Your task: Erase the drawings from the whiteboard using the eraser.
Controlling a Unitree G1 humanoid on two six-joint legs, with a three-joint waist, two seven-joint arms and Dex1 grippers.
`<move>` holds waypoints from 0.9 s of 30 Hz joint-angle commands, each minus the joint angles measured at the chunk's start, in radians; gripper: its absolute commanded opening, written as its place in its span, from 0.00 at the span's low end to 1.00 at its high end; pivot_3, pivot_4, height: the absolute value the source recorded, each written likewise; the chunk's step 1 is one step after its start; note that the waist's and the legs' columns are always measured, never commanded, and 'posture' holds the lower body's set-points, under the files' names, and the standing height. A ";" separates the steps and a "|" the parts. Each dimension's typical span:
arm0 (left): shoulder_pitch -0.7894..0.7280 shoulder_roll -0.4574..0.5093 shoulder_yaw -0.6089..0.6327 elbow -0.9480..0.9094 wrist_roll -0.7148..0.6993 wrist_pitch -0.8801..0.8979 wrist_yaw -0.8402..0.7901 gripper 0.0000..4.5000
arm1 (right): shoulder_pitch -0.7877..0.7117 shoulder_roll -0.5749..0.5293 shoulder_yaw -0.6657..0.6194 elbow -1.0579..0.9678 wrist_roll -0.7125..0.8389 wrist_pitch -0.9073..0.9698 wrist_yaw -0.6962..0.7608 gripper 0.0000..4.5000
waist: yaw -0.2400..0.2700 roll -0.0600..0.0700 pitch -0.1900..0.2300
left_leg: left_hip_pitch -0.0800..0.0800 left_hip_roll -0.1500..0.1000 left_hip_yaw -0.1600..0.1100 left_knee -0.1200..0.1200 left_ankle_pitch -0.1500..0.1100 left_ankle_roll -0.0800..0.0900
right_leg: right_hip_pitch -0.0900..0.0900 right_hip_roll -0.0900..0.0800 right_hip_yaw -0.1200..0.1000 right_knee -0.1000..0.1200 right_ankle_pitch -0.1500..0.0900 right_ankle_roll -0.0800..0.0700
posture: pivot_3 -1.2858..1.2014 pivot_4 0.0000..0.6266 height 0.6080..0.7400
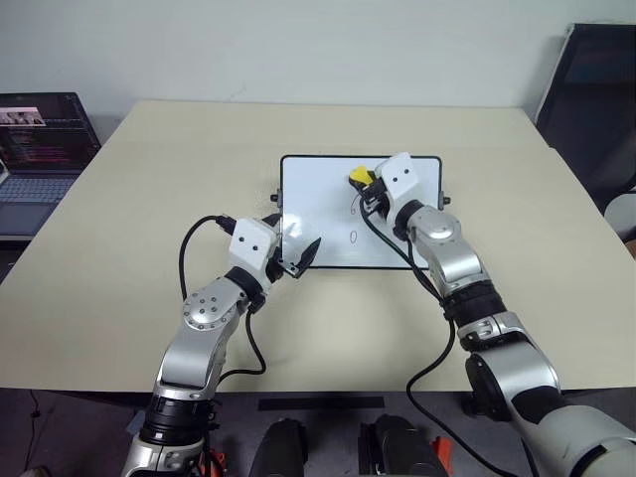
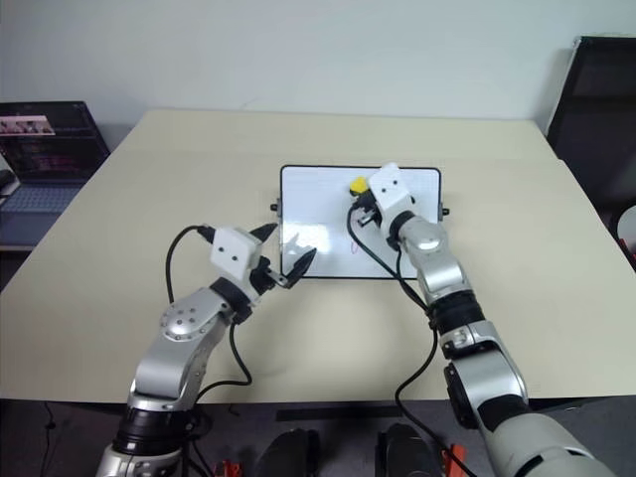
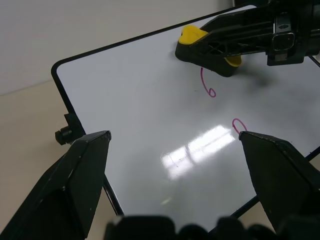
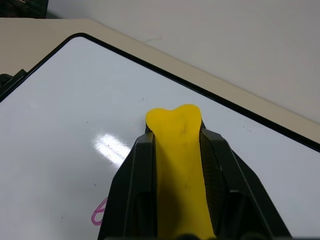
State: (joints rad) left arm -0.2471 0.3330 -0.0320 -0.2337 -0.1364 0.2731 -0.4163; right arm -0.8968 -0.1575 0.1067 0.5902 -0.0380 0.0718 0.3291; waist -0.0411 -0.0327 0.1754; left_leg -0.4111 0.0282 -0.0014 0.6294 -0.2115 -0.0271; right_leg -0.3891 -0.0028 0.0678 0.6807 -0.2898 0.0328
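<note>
While a laptop [image 1: 40, 149] sits open beyond the table's [image 1: 129, 199] left edge, the left gripper [image 1: 294, 254] hovers at the near left corner of the whiteboard [image 1: 313, 204], its two black fingers [image 3: 70, 185] spread wide with nothing between them, one at the board's left edge and one over its white face as the left wrist view has it. The board stands tilted up at the middle of the table, black-framed, with a small knob [image 3: 65, 134] on its left side. On its white face two drawings show in pinkish ink: a "6" [image 3: 207, 86] just near of the eraser and a "0" [image 3: 239, 125] nearer still, by the board's near edge; whether a third mark sits under the eraser cannot be told. The yellow eraser [image 1: 359, 176] is held at the far part of the board, about midway across, dark underside toward the surface. The right gripper [image 1: 370, 187] is clamped on it, a black finger [image 4: 137, 190] pressed along each side of the yellow block, the arm reaching in from the near right.
</note>
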 commanded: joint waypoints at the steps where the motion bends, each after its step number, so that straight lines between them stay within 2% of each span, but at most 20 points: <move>1: -0.015 -0.002 0.008 -0.025 -0.006 -0.020 -0.003 1.00 | -0.019 -0.034 -0.038 0.015 -0.016 0.000 -0.050 0.19 | 0.004 0.000 0.000 | 0.000 0.000 0.000 0.000 0.000 0.000 | 0.000 0.000 0.000 0.000 0.000 0.000 | 0.52 0.24 1.00; 14: -0.037 -0.006 0.007 0.008 -0.007 -0.037 -0.017 1.00 | -0.002 -0.040 -0.039 -0.026 -0.002 0.005 -0.069 0.19 | 0.008 0.000 0.000 | 0.000 0.000 0.000 0.000 0.000 0.000 | 0.000 0.000 0.000 0.000 0.000 0.000 | 0.52 0.24 1.00; 19: -0.034 -0.005 0.008 0.005 -0.011 -0.040 -0.021 1.00 | 0.029 -0.030 -0.053 -0.131 0.044 0.039 -0.034 0.19 | 0.008 0.000 0.000 | 0.000 0.000 0.000 0.000 0.000 0.000 | 0.000 0.000 0.000 -0.001 0.000 0.000 | 0.52 0.24 1.00; 27: -0.024 -0.012 0.004 -0.015 -0.019 -0.031 -0.024 1.00 | 0.109 -0.066 -0.086 -0.499 0.135 0.362 0.024 0.19 | 0.009 0.000 0.000 | -0.004 0.000 -0.002 -0.001 0.000 0.000 | -0.003 0.000 -0.001 -0.001 0.000 0.000 | 0.52 0.24 1.00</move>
State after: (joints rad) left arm -0.2677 0.3256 -0.0328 -0.2156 -0.1399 0.2544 -0.4348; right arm -0.7906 -0.2148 0.0504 0.2030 0.0612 0.3642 0.3408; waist -0.0325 -0.0326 0.1755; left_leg -0.4152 0.0283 -0.0040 0.6288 -0.2115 -0.0271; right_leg -0.3918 -0.0030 0.0669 0.6798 -0.2898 0.0329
